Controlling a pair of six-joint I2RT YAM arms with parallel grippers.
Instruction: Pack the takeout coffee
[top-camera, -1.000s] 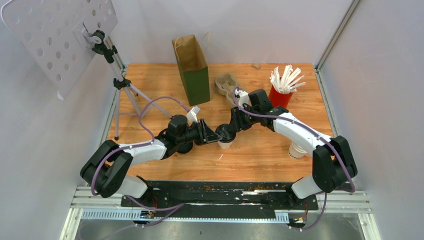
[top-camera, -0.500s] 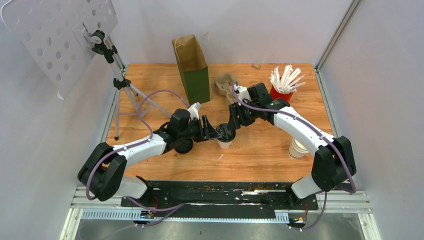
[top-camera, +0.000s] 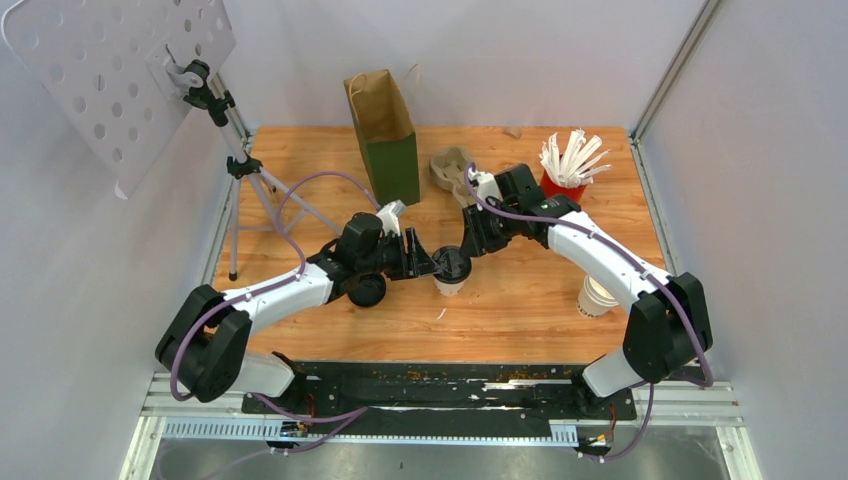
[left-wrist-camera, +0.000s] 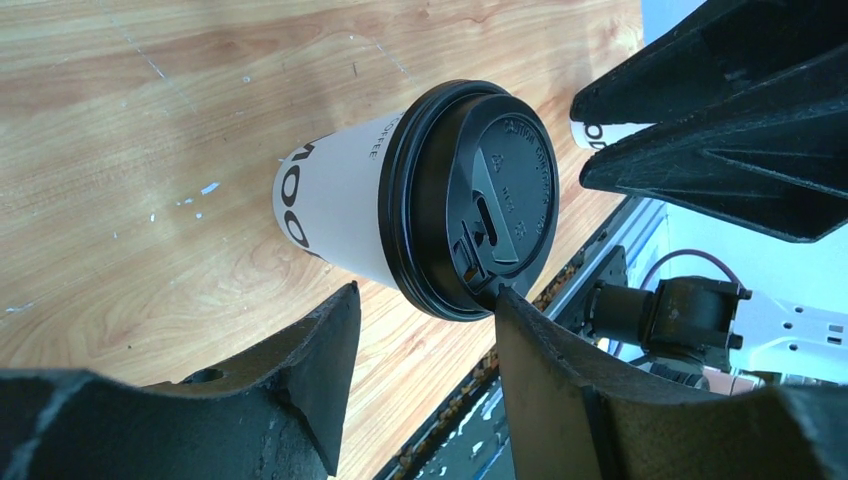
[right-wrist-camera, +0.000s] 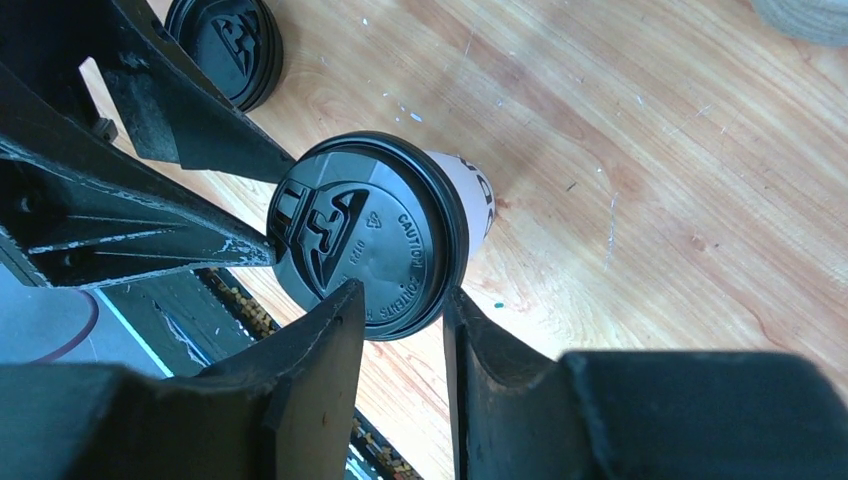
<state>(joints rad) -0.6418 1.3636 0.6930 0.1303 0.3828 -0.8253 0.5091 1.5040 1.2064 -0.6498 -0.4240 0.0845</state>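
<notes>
The cup (top-camera: 449, 284) stands upright on the table (top-camera: 520, 320), about mid-width and somewhat toward the near edge. Its black lid (left-wrist-camera: 480, 200) is seated on the rim.

The right gripper (right-wrist-camera: 402, 295) has just drawn back off that lid. A second ago it lay over the lid and hid only a little of it from above. Now the whole disc shows in the top view, with the gripper just beyond its far-right edge. Its fingers stand a narrow gap apart over the lid's edge and clamp nothing.

The left gripper (left-wrist-camera: 425, 300) has meanwhile stayed close by the cup on the left. Its jaws are wide and the lid's rim is just entering between the fingertips. One tip is touching the rim or nearly so; I cannot tell which. The cup itself has hardly shifted.

I judge that the lid is now pressed on and the cup is passing to the left arm, which has not yet gripped it. The likely destination is the grey carrier (top-camera: 452, 168) at the far middle, beside the paper bag (top-camera: 384, 135).

The second cup (top-camera: 596, 297) waits near the right edge, well apart, and I can make out no lid on it. A second lid (top-camera: 368, 291) lies under the left arm. Packing therefore looks barely begun.
</notes>
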